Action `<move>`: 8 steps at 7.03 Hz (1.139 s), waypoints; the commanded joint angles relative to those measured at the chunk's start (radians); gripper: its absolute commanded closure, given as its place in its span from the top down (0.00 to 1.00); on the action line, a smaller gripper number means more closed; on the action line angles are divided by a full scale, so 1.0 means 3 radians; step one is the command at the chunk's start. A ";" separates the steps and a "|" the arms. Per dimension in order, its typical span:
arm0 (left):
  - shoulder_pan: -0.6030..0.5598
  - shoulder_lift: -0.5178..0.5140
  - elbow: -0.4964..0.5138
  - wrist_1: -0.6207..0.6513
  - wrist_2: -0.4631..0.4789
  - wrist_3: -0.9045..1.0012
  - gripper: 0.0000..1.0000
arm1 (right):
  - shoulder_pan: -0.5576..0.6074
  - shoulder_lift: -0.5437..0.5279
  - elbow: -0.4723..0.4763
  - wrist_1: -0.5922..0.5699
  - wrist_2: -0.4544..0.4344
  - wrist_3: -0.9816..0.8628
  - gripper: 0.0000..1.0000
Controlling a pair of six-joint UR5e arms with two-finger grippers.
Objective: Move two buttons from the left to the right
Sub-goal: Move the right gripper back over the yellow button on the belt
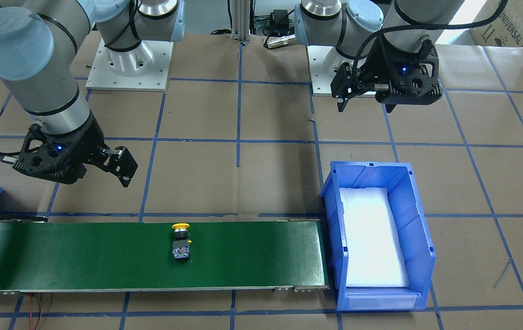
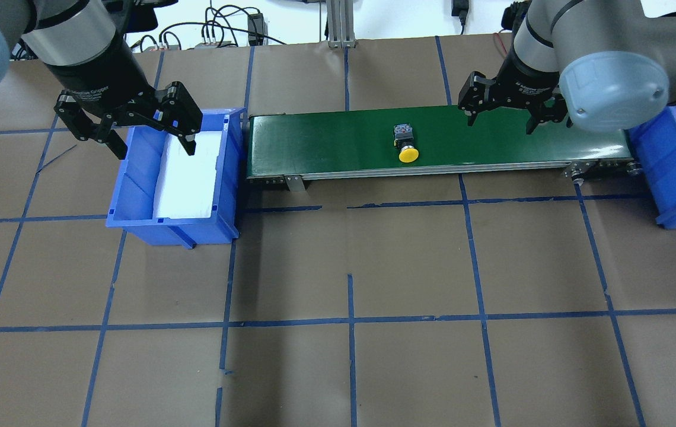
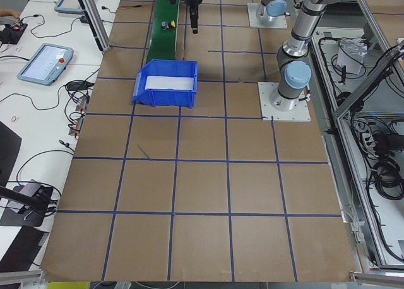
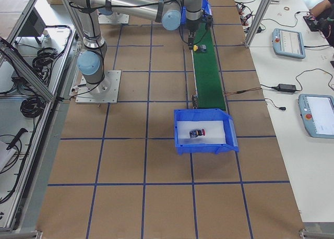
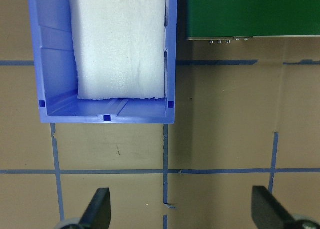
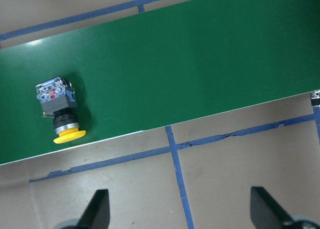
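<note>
On the green belt [image 1: 82, 256], front-facing view: yellow button [image 1: 180, 241] lies on its side near mid-length, cap toward the robot; blue bin [image 1: 415, 238] with white pad [image 1: 371, 238] sits at the belt's end. Overhead: left gripper [image 2: 154, 147] above that bin, jaws spread, empty; right gripper [image 2: 501, 123] above the belt, near the button, jaws spread, empty. Right side view: red button [image 4: 197, 133] lies in the second bin [image 4: 206, 147]. Right wrist view: yellow button close to the belt's edge.

Yellow-capped button [image 6: 59, 115] on green belt [image 6: 200, 74]
</note>
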 commanded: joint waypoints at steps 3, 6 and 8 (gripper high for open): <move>0.0000 0.0000 0.0000 0.0002 0.0000 0.0000 1.00 | 0.0153 0.0059 -0.0155 0.0018 -0.0172 0.0005 1.00; 0.0005 0.0000 0.0000 0.0002 0.0000 0.0000 1.00 | 0.0159 0.0369 -0.0216 -0.0114 -0.0131 0.0015 1.00; 0.0005 0.0000 0.0000 0.0002 0.0000 0.0000 1.00 | 0.0179 0.0656 -0.0217 -0.0467 -0.0116 0.0071 1.00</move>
